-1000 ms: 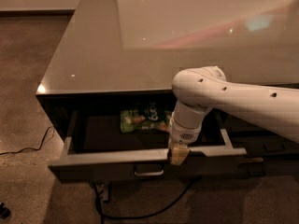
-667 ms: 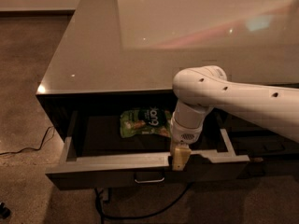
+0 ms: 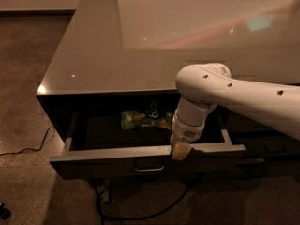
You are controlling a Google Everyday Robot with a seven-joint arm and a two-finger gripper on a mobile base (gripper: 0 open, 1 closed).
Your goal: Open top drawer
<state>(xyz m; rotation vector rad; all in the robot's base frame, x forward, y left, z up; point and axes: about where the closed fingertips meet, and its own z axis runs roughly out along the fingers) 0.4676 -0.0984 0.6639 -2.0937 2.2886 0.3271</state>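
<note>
The top drawer (image 3: 108, 165) is pulled well out from under the counter, its dark front facing down-left with a small metal pull handle (image 3: 149, 167) at centre. A green snack bag (image 3: 145, 119) lies inside at the back. My gripper (image 3: 180, 150) hangs from the white arm (image 3: 234, 95) and rests on the drawer's front rim, just right of the handle.
The glossy grey countertop (image 3: 140, 41) spans above the drawer. A black cable (image 3: 28, 149) runs over the speckled floor at left, and another cable (image 3: 154, 210) loops under the drawer. More dark drawer fronts (image 3: 262, 144) sit to the right.
The drawer has slid slightly back in, showing slightly less of the snack bag. My gripper barely moved.
</note>
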